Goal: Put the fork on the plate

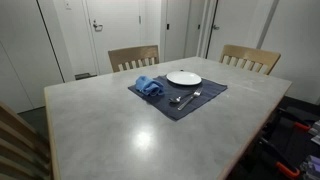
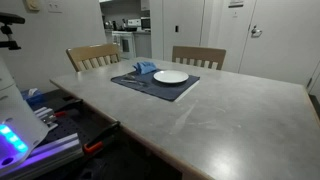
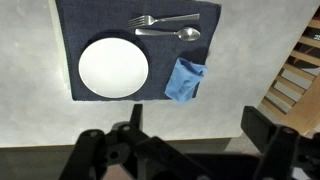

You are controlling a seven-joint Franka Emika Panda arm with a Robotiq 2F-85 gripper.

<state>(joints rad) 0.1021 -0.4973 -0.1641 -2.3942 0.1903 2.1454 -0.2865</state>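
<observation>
The silver fork (image 3: 165,20) lies on the dark blue placemat (image 3: 70,30), tines pointing left in the wrist view, right beside a silver spoon (image 3: 172,33). The round white plate (image 3: 113,67) sits empty on the same mat, apart from the fork. My gripper (image 3: 200,125) is open and empty, high above the table edge on the plate's side of the mat. In both exterior views the plate (image 1: 184,78) (image 2: 170,76) shows on the mat; the fork (image 1: 191,99) is small there, and the gripper is out of view.
A crumpled blue cloth (image 3: 185,80) lies on the mat beside the plate. The grey table (image 1: 120,130) has two wooden chairs (image 1: 133,57) (image 1: 250,58) at its far side. Another chair (image 3: 298,75) shows past the table edge.
</observation>
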